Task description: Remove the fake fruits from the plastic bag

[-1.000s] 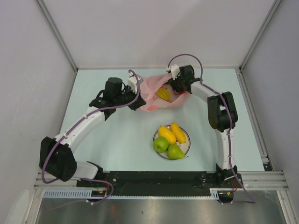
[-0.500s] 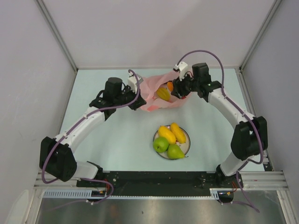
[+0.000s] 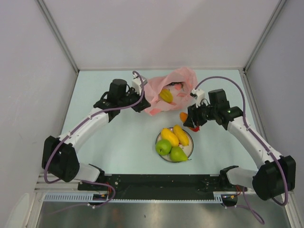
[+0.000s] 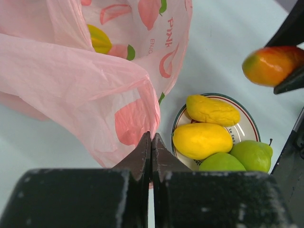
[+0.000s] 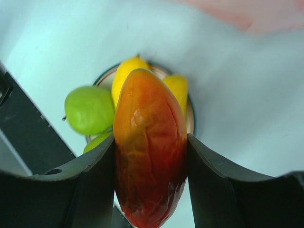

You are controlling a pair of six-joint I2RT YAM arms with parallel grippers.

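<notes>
Right wrist view: my right gripper [image 5: 150,142] is clamped on a red-orange mango [image 5: 149,161], which stands lengthwise in the gap and is pressed on both flanks. From above, the mango sits in the air between the plastic bag [image 3: 175,81] and the plate [image 3: 189,148], just beyond the plate's far rim. My left gripper [image 4: 151,142] is closed tight, pinching the bag's thin edge. Inside the bag one yellow fruit [image 3: 166,95] shows through the open mouth; what else lies in there I cannot tell. The plate holds two yellow mangoes [image 3: 169,137], a green apple [image 3: 163,147] and a green pear [image 3: 178,154], packed close together.
</notes>
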